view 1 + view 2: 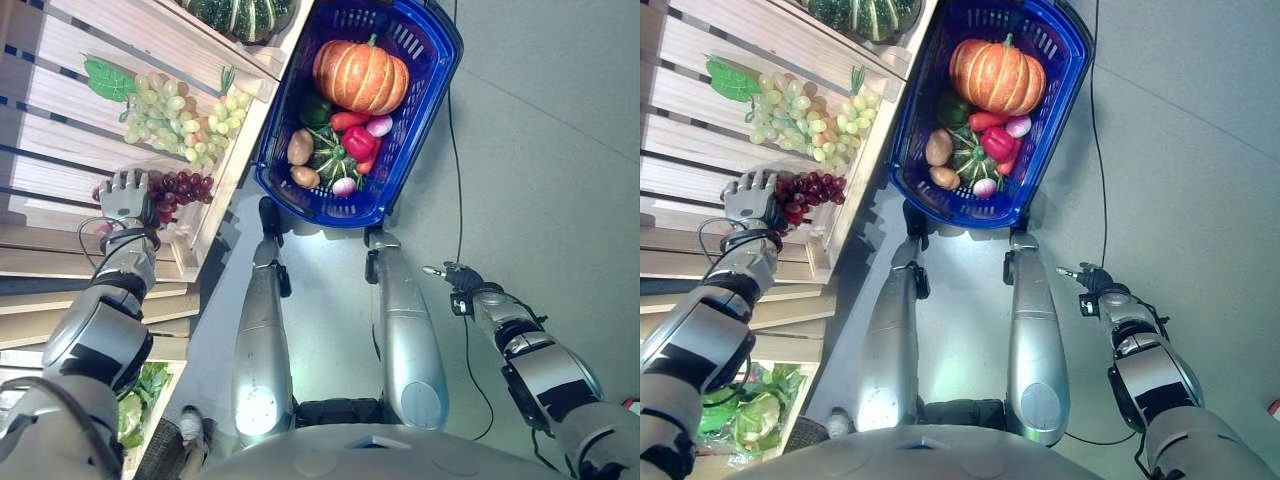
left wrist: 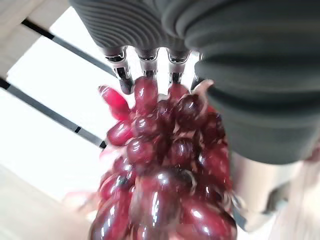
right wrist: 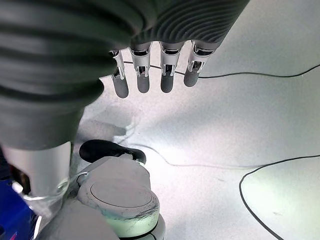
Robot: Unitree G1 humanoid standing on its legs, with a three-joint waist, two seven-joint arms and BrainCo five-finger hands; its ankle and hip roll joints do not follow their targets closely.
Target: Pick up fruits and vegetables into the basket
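One bunch of red grapes (image 2: 165, 180) lies just past the left hand (image 1: 125, 195) fingers (image 2: 122, 75), which reach straight, touching without curling. Loose grapes could slip away. Right hand (image 3: 150, 70) hangs relaxed, far from the basket (image 1: 425, 60).

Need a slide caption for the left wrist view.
Left robot hand reaching onto a bunch of red grapes above the pale wooden slats.
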